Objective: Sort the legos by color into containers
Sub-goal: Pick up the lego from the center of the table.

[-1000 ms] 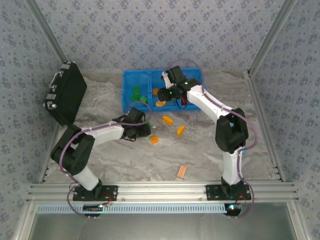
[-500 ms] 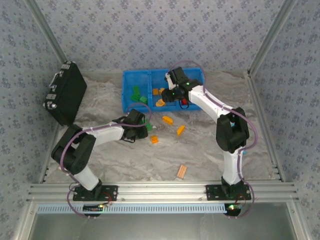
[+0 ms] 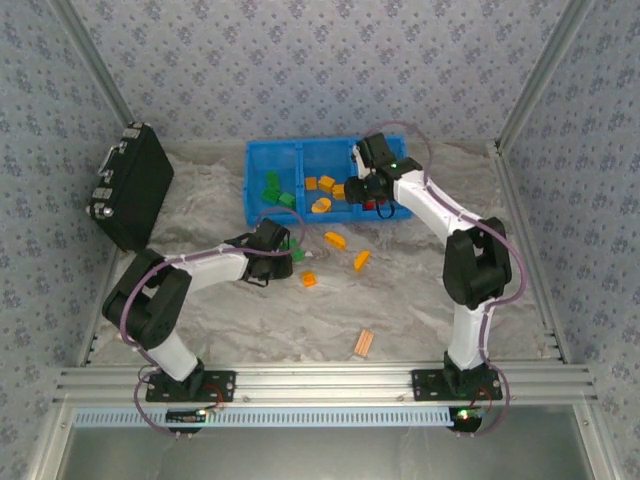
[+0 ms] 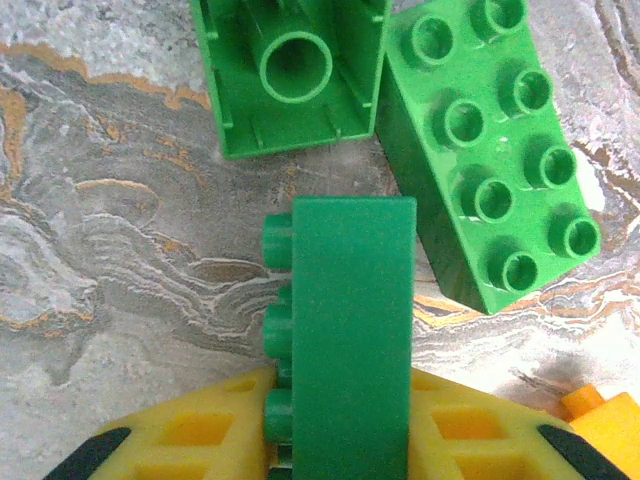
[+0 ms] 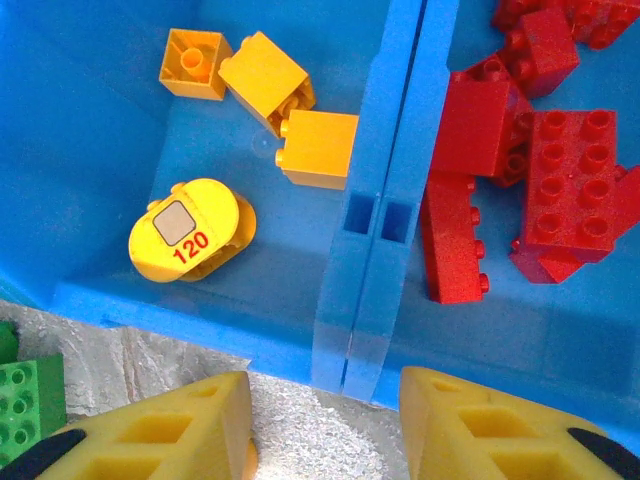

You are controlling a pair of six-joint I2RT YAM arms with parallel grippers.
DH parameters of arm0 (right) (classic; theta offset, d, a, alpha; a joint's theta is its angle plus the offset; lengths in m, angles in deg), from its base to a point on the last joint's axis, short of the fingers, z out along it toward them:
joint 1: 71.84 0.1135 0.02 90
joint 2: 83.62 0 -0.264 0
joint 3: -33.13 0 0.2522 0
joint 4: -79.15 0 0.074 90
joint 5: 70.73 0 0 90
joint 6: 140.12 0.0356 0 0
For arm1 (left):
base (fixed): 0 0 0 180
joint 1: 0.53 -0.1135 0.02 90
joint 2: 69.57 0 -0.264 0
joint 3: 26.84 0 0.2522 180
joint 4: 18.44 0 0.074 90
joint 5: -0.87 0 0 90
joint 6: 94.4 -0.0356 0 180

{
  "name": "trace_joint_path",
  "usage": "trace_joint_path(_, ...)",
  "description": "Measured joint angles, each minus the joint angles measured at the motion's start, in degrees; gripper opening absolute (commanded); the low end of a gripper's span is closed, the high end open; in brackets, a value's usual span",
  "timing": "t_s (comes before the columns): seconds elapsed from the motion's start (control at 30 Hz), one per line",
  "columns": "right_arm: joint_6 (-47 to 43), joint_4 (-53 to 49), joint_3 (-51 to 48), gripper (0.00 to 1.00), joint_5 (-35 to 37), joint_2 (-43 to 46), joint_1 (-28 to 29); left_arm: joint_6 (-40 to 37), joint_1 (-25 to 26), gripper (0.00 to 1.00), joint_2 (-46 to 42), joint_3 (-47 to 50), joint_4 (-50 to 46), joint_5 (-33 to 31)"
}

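My left gripper is low over the table, just in front of the blue bin. It is shut on a green brick that stands on edge between the yellow fingers. Two more green bricks lie beyond it, one upside down and one studs up. My right gripper hangs open and holds nothing, over the bin's front wall at the divider. Left of the divider lie orange-yellow bricks and a rounded piece marked 120. Right of it lie red bricks.
Three orange bricks lie loose on the marbled table in front of the bin. Green bricks sit in the bin's left compartment. A pale striped flat piece lies nearer the bases. A black case leans at the left.
My right gripper has moved right, from over the middle compartment to the divider beside the red compartment, uncovering the orange bricks. The left gripper has barely shifted, but has now closed on the green brick.
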Motion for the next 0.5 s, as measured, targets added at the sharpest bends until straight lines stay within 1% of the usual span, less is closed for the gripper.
trace_joint_path(0.2, 0.0, 0.2, -0.6, 0.45, 0.0, 0.1, -0.2, 0.1, 2.2, 0.30, -1.9, 0.2, -4.2, -0.1)
trace_joint_path(0.37, 0.3, 1.1, -3.6, 0.46, 0.0, 1.4, -0.5, -0.1, 2.7, 0.30, -6.6, 0.0, -9.5, -1.3)
trace_joint_path(0.5, 1.1, 1.9, -7.0, 0.46, 0.0, 4.3, -1.2, -2.3, 2.6, 0.30, -9.7, -5.0, -13.8, -3.8)
